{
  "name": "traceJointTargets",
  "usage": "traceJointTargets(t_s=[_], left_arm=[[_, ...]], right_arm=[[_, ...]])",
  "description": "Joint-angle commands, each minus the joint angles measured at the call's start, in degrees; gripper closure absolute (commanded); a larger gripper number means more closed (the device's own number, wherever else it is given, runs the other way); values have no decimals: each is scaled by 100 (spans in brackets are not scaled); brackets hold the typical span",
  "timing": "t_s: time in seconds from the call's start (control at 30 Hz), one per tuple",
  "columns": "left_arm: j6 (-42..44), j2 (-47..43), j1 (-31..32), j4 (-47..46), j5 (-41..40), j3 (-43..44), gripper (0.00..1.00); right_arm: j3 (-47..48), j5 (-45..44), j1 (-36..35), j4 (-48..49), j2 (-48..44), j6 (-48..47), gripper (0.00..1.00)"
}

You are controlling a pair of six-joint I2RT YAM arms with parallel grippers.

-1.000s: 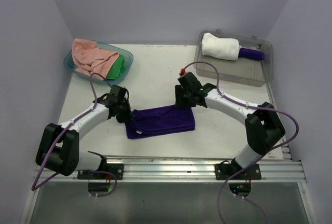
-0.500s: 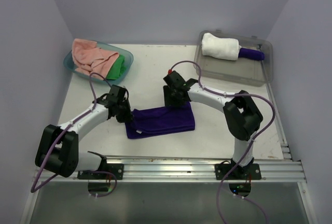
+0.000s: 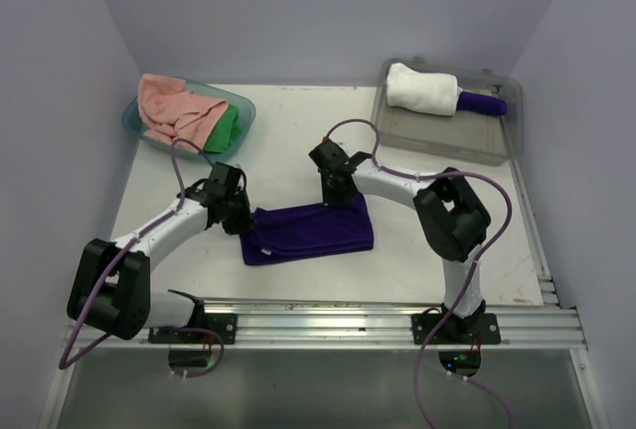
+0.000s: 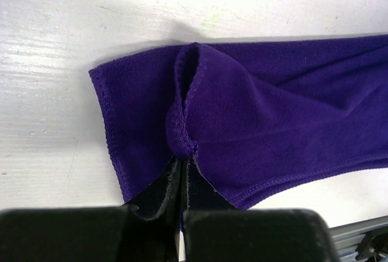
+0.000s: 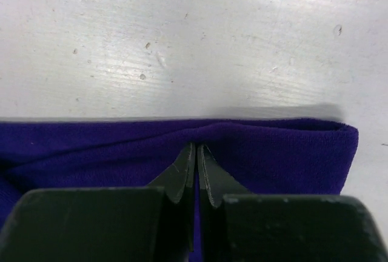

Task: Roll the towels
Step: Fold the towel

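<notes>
A dark purple towel [image 3: 310, 232] lies folded into a strip across the table's middle. My left gripper [image 3: 244, 220] is shut on its left end; in the left wrist view the fingertips [image 4: 183, 160] pinch a bunched fold of the towel [image 4: 273, 110]. My right gripper [image 3: 339, 200] sits at the strip's far edge, right of centre. In the right wrist view its jaws [image 5: 197, 148] are shut on a raised ridge of purple cloth [image 5: 291, 153]. A salmon pink towel [image 3: 174, 106] and a green towel [image 3: 230, 129] lie crumpled in the teal tub. A white towel [image 3: 421, 89] lies rolled in the grey tray.
The teal tub [image 3: 133, 119] stands at the back left and the clear grey tray [image 3: 447, 138] at the back right. A small dark purple roll [image 3: 483, 103] lies next to the white roll. Lilac walls close in both sides. A metal rail [image 3: 328, 318] runs along the near edge.
My right gripper slid left along the towel's far edge and closed on the cloth, its elbow folding inward. The left gripper kept its grip and did not move.
</notes>
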State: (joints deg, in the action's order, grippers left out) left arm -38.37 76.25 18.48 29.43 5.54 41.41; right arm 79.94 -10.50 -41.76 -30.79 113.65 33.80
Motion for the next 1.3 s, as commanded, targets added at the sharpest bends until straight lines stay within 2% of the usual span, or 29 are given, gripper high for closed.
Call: traceJointTargets(t_s=[0.0, 0.13, 0.33, 0.5, 0.53, 0.6, 0.63, 0.73, 0.8, 0.9, 1.0, 1.07, 1.27], left_arm=[[276, -5, -20, -332, 147, 262, 100], [471, 583, 59, -218, 263, 710, 100], [734, 1031, 138, -429, 509, 1114, 100], [928, 1208, 156, -324, 536, 1343, 100], [928, 1208, 156, -298, 536, 1370, 100], [928, 1191, 156, -280, 553, 1379, 100], [919, 1147, 156, -236, 553, 1405, 100], [858, 840, 156, -26, 606, 1528, 100], [796, 446, 156, 132, 432, 1624, 100], [726, 181, 139, 291, 220, 1695, 100], [673, 109, 112, 283, 158, 1442, 100], [655, 258, 60, 90, 175, 1230, 100], [559, 698, 6, -288, 34, 764, 100]], right_arm=[[40, -382, 80, -42, -255, 21, 100], [-338, -488, 264, 37, -588, 126, 100], [-1383, -523, 476, 117, -1651, 276, 100], [-1534, -400, 476, 29, -2074, 259, 100], [-1526, -409, 476, 11, -2066, 241, 96], [-1473, -435, 476, -59, -1987, 180, 74], [-1360, -444, 476, -103, -1952, 171, 70], [-1175, -409, 484, -182, -1969, 92, 47], [-1104, -479, 476, -243, -2022, -13, 43], [-902, -585, 545, -375, -2022, -197, 41], [-849, -7, 730, -323, -1882, -662, 35], [-796, 39, 766, -489, -1759, -673, 33], [-1946, 1241, 1363, 204, -2074, -419, 33]])
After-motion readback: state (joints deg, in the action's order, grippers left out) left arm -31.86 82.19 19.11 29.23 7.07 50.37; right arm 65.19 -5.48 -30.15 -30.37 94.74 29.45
